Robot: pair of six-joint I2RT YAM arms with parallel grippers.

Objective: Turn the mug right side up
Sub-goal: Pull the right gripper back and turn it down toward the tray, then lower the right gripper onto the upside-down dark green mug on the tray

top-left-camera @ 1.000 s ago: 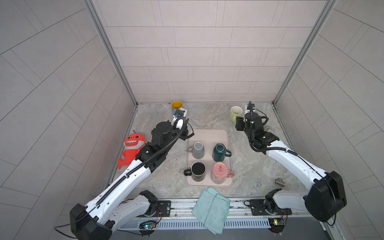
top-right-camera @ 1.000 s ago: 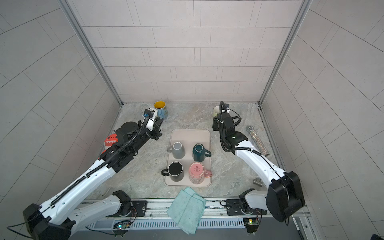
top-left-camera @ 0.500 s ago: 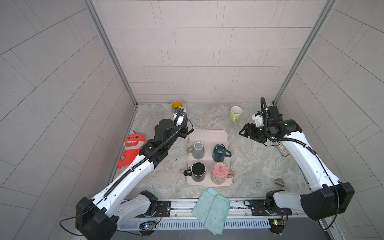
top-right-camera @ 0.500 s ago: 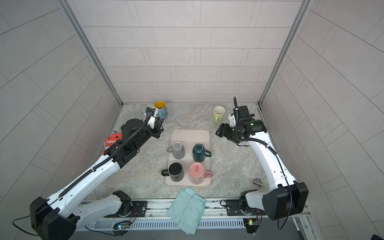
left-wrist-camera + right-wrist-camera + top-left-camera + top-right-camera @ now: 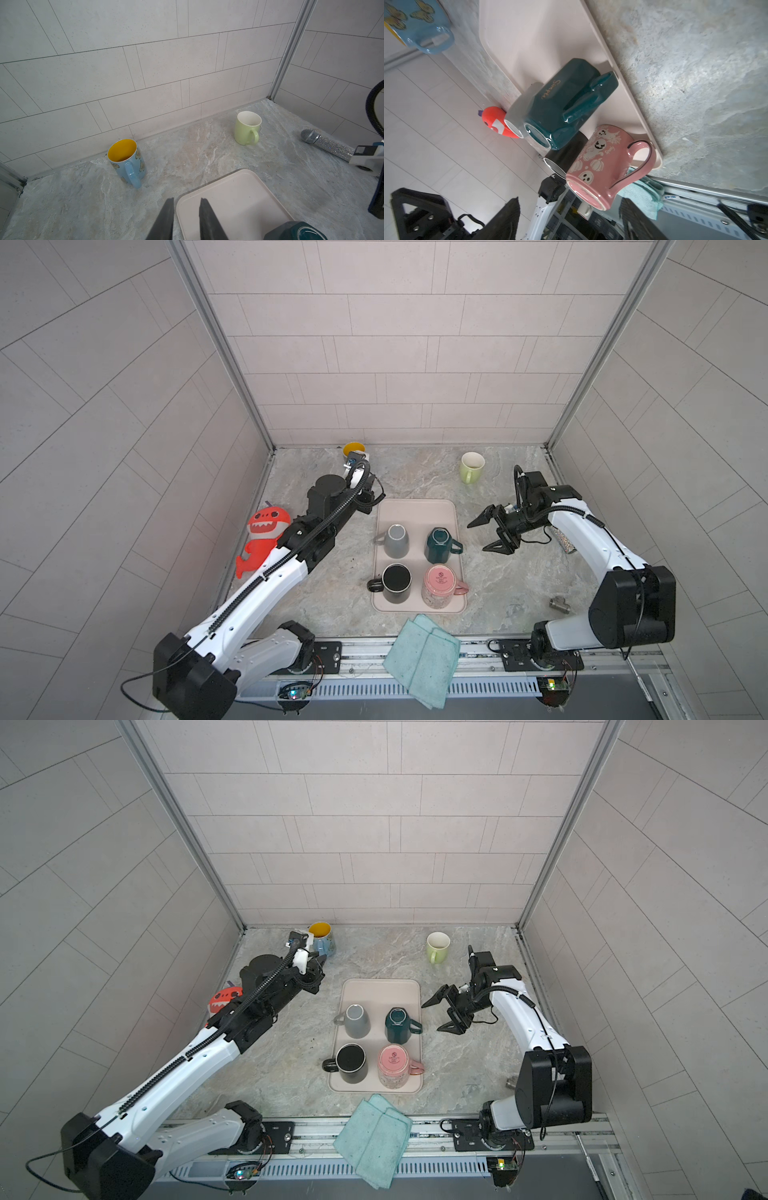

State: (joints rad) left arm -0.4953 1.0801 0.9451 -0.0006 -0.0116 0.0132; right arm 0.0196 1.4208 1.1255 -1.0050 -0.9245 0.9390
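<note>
Cloth (image 5: pixel 422 659) overhangs the bench's (image 5: pixel 519 572) near edge; just behind it the tray (image 5: pixel 415 512) holds four mugs; near row, black mug (image 5: pixel 397 581) and pink mug (image 5: pixel 439 588) upside down; behind them, grey mug (image 5: pixel 395 541) and teal mug (image 5: pixel 437 545) upside down; right gripper (image 5: pixel 476 538) spread wide, empty, over bare bench beside the teal mug's handle; left gripper (image 5: pixel 186 205), narrowly apart and empty, at the tray's far left corner; tray's far half bare; green mug (image 5: pixel 471 466) and blue mug (image 5: pixel 323 940) upright by the back wall.
</note>
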